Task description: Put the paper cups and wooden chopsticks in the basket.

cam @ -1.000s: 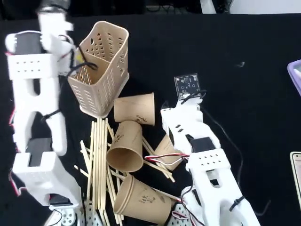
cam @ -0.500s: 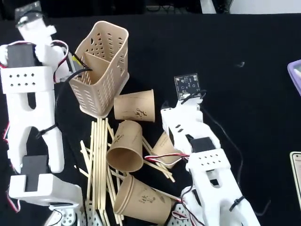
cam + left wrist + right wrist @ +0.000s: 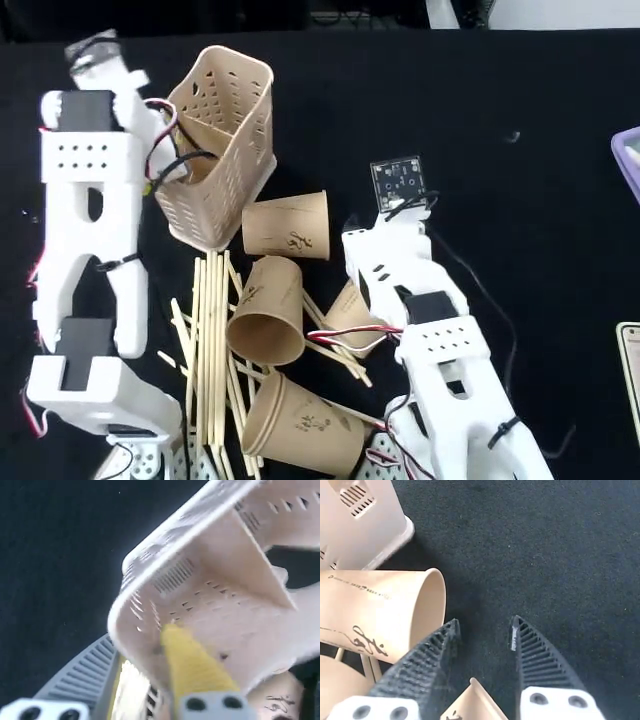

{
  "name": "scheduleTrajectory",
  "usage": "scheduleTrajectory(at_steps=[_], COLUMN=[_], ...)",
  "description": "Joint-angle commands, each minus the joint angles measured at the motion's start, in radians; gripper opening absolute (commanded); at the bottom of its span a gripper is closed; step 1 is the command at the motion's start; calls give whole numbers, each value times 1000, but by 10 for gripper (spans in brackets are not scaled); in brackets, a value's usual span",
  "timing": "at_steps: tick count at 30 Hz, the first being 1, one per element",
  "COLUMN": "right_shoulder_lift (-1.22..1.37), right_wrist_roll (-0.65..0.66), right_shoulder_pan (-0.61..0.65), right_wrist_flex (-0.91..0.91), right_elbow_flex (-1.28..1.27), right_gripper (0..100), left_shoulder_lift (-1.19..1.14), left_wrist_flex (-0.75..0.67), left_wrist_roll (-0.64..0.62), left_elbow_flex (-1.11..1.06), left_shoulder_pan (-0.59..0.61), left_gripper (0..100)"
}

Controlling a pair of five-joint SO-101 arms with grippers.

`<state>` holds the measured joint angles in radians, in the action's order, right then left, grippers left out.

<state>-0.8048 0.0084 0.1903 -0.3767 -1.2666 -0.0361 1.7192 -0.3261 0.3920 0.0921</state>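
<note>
The beige slotted basket (image 3: 225, 110) stands tilted at the back left. My left gripper (image 3: 165, 165) is closing on its near wall: in the left wrist view the gripper (image 3: 137, 635) straddles the basket (image 3: 225, 555) rim, yellow finger (image 3: 192, 665) inside. Three paper cups lie on their sides: one (image 3: 287, 227) by the basket's foot, one (image 3: 268, 310) in the middle, one (image 3: 300, 425) at the front. Another cup (image 3: 352, 315) lies partly under my right arm (image 3: 390, 265). Wooden chopsticks (image 3: 210, 350) lie scattered beneath the cups. My right gripper (image 3: 482, 630) hangs open beside a cup's mouth (image 3: 375, 610), holding nothing.
A purple tray edge (image 3: 628, 155) and a pale card (image 3: 630, 350) sit at the far right. Black cloth (image 3: 520, 230) covers the table, bare between my right arm and the tray. The arm bases (image 3: 150, 455) stand at the front edge.
My left arm swung left, then back right at the basket's side, and the basket shifted slightly with it. The right arm, the cups and the chopsticks have not moved.
</note>
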Motion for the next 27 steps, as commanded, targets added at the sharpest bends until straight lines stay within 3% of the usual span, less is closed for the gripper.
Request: scheduleTrajectory(at_steps=[1, 6, 12, 18, 23, 27], right_shoulder_lift=[-4, -4, -4, -5, -31, -96], right_wrist_roll=[-3, -3, -3, -3, -8, -5], right_shoulder_pan=[9, 9, 9, 6, -91, -161], right_wrist_flex=[20, 20, 20, 12, -173, -350], right_elbow_flex=[4, 4, 4, 10, 153, 286], right_gripper=[174, 174, 174, 176, 176, 176], left_shoulder_lift=[8, 8, 8, 8, 20, 20], left_wrist_flex=[-106, -226, -296, -359, -396, -316], left_wrist_roll=[178, 267, 269, 195, 176, 178], left_elbow_flex=[-2, -8, -51, -125, -119, -12], left_shoulder_pan=[-18, 13, 10, 36, 58, 51], left_gripper=[37, 30, 36, 163, 173, 174])
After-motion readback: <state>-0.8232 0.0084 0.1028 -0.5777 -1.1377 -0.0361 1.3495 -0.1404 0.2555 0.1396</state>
